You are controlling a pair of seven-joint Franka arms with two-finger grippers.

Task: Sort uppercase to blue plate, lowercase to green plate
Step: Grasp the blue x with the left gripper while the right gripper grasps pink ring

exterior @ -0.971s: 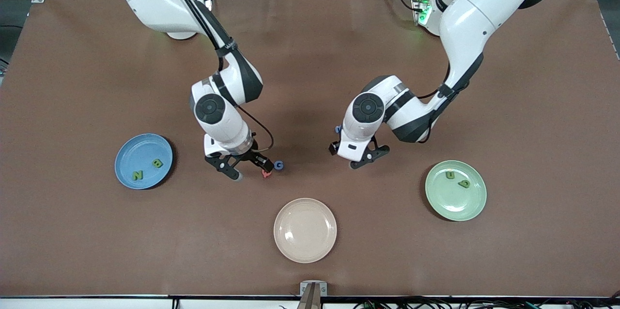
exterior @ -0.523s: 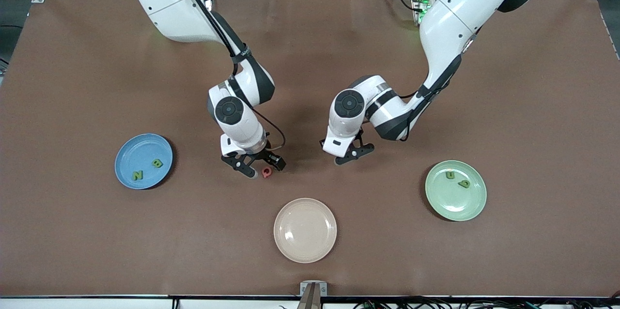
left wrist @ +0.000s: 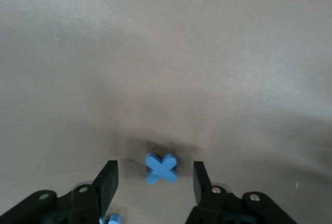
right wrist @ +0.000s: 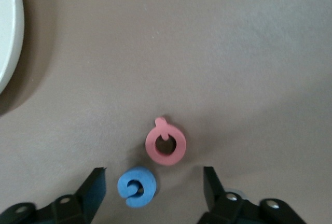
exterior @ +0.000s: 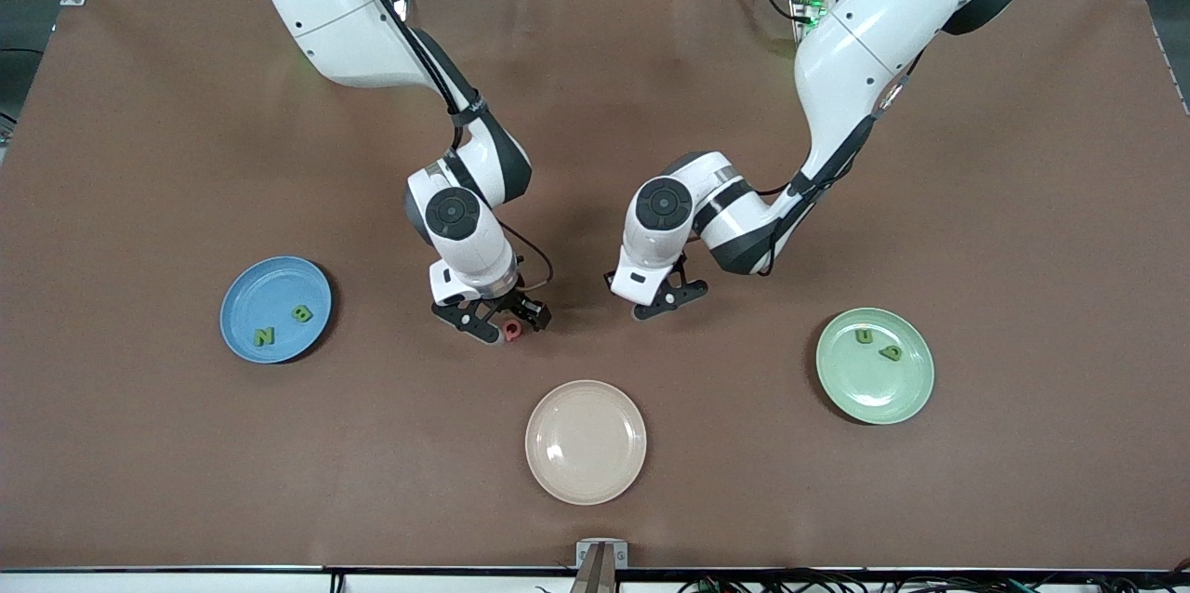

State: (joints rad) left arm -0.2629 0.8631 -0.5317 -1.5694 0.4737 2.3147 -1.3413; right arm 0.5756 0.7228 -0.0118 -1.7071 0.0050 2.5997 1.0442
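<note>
The right gripper [right wrist: 153,182] hangs low over the table, jaws apart around the pink-red Q [right wrist: 165,142] and blue G [right wrist: 136,186], gripping neither. The left gripper [left wrist: 154,180] straddles the blue x [left wrist: 161,168], fingers apart, not touching.

By my judgement it is half done: N [exterior: 264,336] and B [exterior: 301,314] lie on the blue plate [exterior: 244,291], two green lowercase letters [exterior: 879,344] on the green plate [exterior: 906,393].

A blue scrap [left wrist: 110,219] at the left wrist view's edge, perhaps the m, is cut off.

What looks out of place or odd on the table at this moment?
Nothing looks spilled or damaged. The green letters sit in the blue plate and green plate. The beige plate holds nothing. Pink Q, blue G and blue x lie unsorted on the table, between open grippers.
</note>
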